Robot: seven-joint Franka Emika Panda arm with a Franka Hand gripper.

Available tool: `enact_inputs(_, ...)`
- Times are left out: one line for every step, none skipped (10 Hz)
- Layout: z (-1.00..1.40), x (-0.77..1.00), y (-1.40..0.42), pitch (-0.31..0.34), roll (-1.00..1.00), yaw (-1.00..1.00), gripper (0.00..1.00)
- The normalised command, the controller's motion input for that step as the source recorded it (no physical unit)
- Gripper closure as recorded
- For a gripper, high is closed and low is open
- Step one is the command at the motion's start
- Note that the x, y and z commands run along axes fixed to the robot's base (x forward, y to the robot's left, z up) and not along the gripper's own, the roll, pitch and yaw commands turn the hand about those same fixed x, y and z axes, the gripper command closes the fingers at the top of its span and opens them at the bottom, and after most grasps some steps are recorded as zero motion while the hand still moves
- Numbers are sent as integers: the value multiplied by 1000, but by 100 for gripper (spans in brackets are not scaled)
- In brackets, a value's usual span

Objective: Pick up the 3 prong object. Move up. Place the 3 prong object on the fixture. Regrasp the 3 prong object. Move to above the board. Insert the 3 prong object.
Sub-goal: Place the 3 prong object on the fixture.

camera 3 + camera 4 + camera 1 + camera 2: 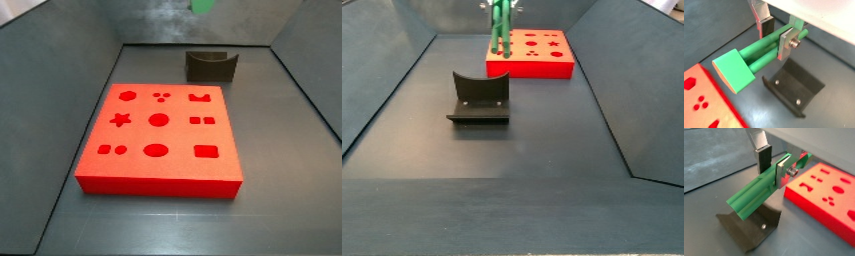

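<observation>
The board (158, 138) is lying flat on the dark floor, showing whole in a side view, while both wrist views are cutting it off at the frame edge so that only a corner or one end is appearing (704, 102) (827, 198). Beyond the board's far right corner in that side view, the fixture (211, 65) is standing apart from it, its notched top facing up; in both wrist views the fixture (794, 89) (751, 230) is sitting on the floor beneath the raised piece, partly cropped or overlapped by it. The 3 prong object (754, 57) is hanging in the air above the fixture, not touching it, and its long axis is running nearly vertical in a side view (500, 30), the prong end pointing sideways toward that camera. Its other end is running out of that frame, and in the side view of the whole board only a small green scrap (203, 6) is peeking in at the upper edge. The hand (777, 37) is clamping the piece's middle between its silver fingers (785, 170), its body being cut off above; the arm is not showing.
</observation>
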Motion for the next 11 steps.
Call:
enact_inputs(-35, 707, -2, 109, -1000, -51, 100)
enact_inputs(-22, 604, 31, 116, -1000, -66, 100)
enact_inputs(-22, 524, 36, 122, -1000, -78, 100)
enact_inputs(-24, 424, 43, 130, -1000, -97, 100)
enact_inputs(-20, 349, 44, 133, -1000, -116, 100)
enact_inputs(-20, 255, 47, 132, -950, -139, 100)
enact_inputs(-20, 210, 48, 118, -841, -140, 100)
enact_inputs(-20, 124, 48, 91, -629, -140, 100)
enact_inputs(-20, 75, 49, 60, -452, -137, 100)
enact_inputs(-9, 62, 31, 28, -256, -124, 100)
enact_inputs(-8, 61, 25, 19, -204, -116, 100)
